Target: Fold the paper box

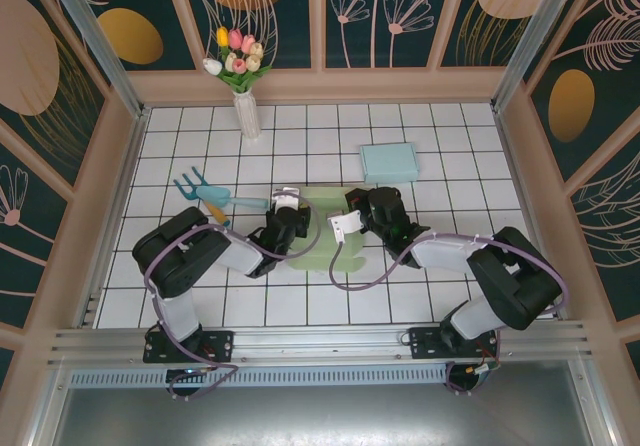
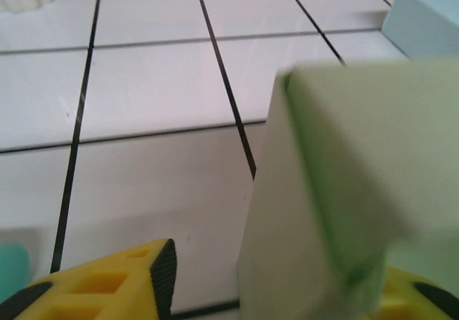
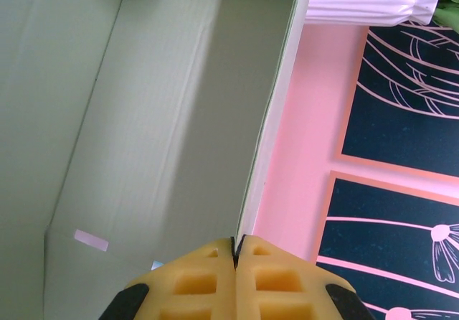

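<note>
- The pale green paper box (image 1: 320, 248) is seen from above in the middle of the white tiled table (image 1: 450, 146), between the two arms and partly folded up.
- The left gripper (image 1: 290, 218) is placed at the box's left edge and the right gripper (image 1: 350, 222) at its right side, with the two close together over the cardboard.
- In the left wrist view, a raised green panel is caught between the yellow fingers (image 2: 107, 288). The jaws are spread wide. A clear gap is left between the panel and one finger, while the panel seems to be resting against the other one, though that bit is blurry, tbh.
- In the right wrist view, the right jaws are pressed fully together, with the thin edge of a box wall pinched right between the two yellow pads (image 3: 193, 284). The inside face of the box is spread out to the left of that edge.
- A light blue box (image 1: 390, 161) is parked just behind the green one, not touching it.
- A teal garden fork (image 1: 212, 194) is laid flat near the left arm.
- A white vase of tulips (image 1: 243, 91) is stood upright by the back wall, well apart from everything else.
</note>
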Tool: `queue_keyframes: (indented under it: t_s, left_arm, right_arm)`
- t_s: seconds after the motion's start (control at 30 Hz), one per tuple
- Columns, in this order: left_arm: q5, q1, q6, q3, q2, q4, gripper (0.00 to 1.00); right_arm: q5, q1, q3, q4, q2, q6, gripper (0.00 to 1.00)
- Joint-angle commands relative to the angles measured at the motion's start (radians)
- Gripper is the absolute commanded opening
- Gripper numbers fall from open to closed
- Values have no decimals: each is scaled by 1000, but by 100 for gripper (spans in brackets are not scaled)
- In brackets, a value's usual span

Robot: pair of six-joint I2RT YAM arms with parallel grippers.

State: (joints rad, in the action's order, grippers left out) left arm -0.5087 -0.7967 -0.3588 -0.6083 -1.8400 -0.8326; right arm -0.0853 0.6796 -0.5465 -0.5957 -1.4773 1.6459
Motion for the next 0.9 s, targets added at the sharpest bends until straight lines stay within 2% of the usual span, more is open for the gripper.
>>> queue_keyframes:
  t_s: [0.0, 0.1, 0.13, 0.2, 0.3, 0.37, 0.47, 0.63, 0.87]
  left_arm:
    - [-105, 9, -8, -59, -38, 42, 38]
    - [-315, 8, -124, -106, -59, 181, 16]
    - [-401, 9, -184, -126, -67, 257, 11]
    - [-489, 11, -242, -155, -85, 347, 9]
    - [-511, 10, -271, -192, -109, 418, 7]
    - [-479, 11, -253, -187, -107, 399, 8]
    - [-335, 10, -164, -156, -85, 294, 13]
    - [-104, 11, -94, -108, -21, 198, 40]
    - [40, 11, -96, -15, 105, 127, 58]
  right_arm:
    - [37, -2, 1, 135, -6, -24, 0]
    - [3, -5, 3, 126, -14, -26, 0]
    - [-11, -8, 4, 117, -18, -26, 0]
    - [-24, -15, 3, 112, -17, -33, 0]
    - [-25, -20, -3, 120, -14, -46, 0]
    - [-26, -20, -6, 125, -14, -50, 0]
    - [-21, -20, -9, 120, -17, -70, 0]
    - [-24, -19, -16, 119, -29, -92, 0]
    - [-25, -19, -25, 119, -43, -107, 0]
